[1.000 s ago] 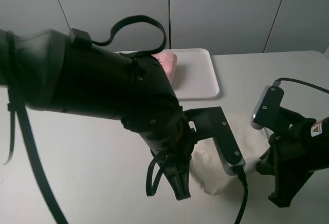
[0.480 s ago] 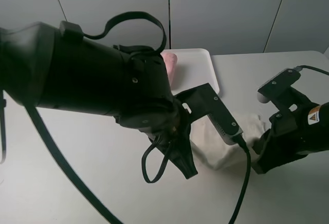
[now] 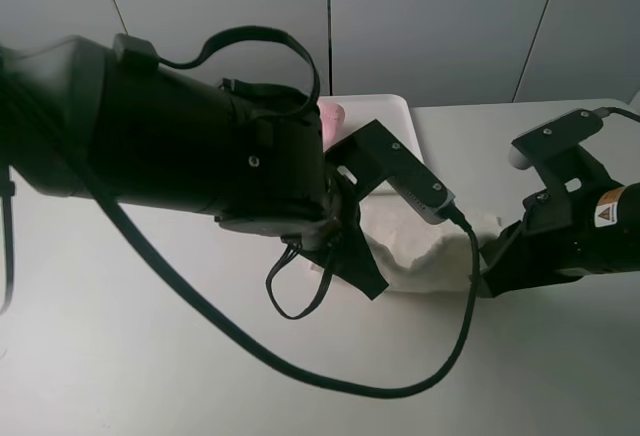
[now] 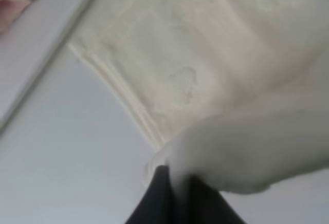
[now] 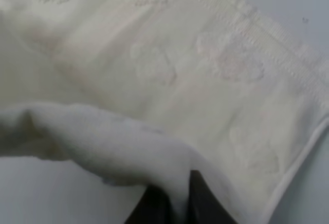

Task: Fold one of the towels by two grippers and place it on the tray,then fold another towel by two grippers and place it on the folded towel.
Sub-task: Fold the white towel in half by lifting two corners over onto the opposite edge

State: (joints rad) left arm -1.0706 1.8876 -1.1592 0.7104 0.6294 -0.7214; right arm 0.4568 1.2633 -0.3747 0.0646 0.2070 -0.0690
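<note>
While left tool (image 4: 177, 179) and right tool (image 5: 174, 185) each clench the cream towel (image 3: 420, 259), warning label (image 3: 605, 216), writing unreadable.

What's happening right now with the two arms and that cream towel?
Both arms are mid-fold. The left gripper and the right gripper each pinch an edge of the cream towel, holding it raised above the rest of the towel, which lies on the table. The pink towel already sits on the white tray, mostly hidden by the left arm. The cream towel is not on the tray yet.
</note>
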